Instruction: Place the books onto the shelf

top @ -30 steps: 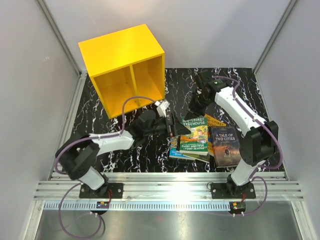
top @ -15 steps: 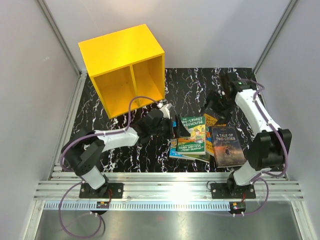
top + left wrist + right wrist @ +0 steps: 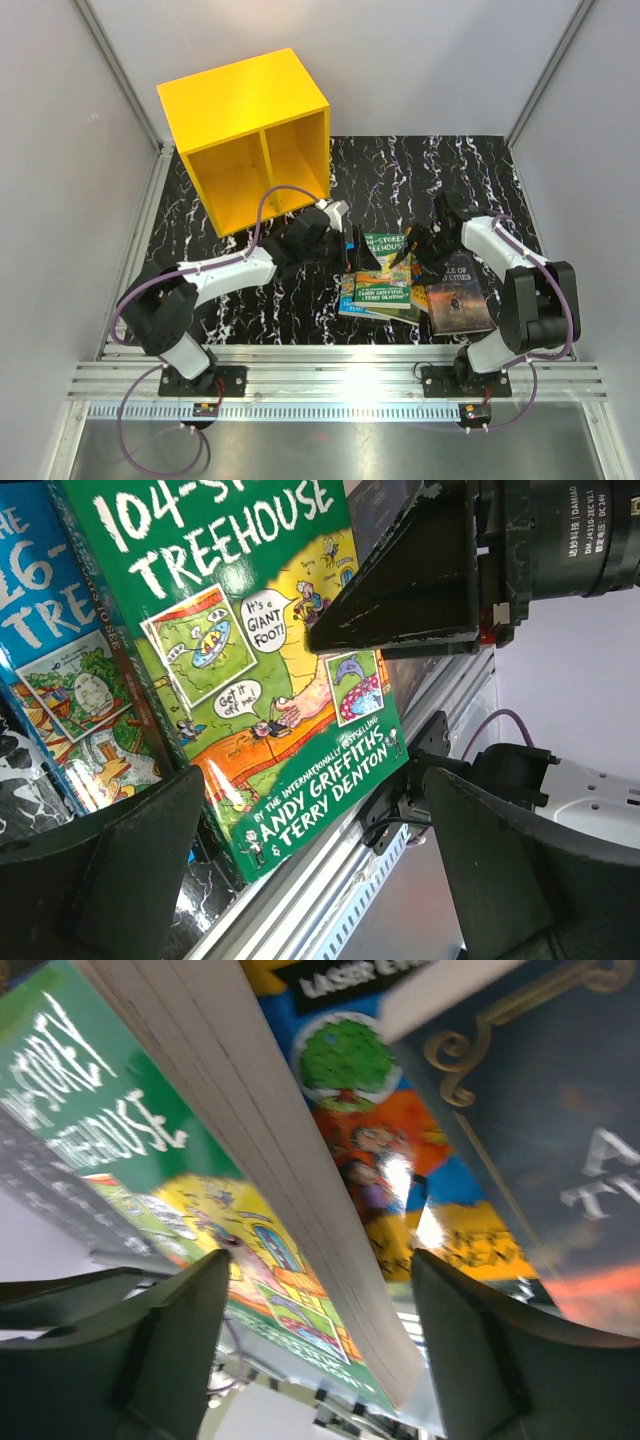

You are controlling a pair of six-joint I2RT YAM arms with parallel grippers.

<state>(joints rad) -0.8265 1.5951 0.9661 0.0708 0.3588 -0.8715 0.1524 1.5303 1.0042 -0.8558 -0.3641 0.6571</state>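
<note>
The books lie in a loose pile on the black marbled table point(image 3: 250, 300). A green "Treehouse" book point(image 3: 384, 272) point(image 3: 250, 630) is on top, with a blue one point(image 3: 60, 680) under its left side. An orange-and-blue one point(image 3: 400, 1160) and a dark "Tale of Two Cities" book point(image 3: 458, 295) point(image 3: 540, 1110) lie to its right. My left gripper point(image 3: 346, 243) point(image 3: 320, 870) is open at the pile's left edge, over the green cover. My right gripper point(image 3: 413, 250) point(image 3: 320, 1330) is open at the right edge, and the green book's page edge point(image 3: 290, 1150) runs between its fingers. The yellow shelf point(image 3: 245, 140) stands at the back left with both compartments empty.
The pile sits close to the aluminium rail point(image 3: 330, 365) along the table's near edge. Grey walls close in the left, right and back. The shelf's openings face the arms, with bare marbled table between shelf and pile.
The right gripper has opened and swung from behind the pile down to the green book's right edge. The left gripper has moved slightly along the pile's left side and stayed open.
</note>
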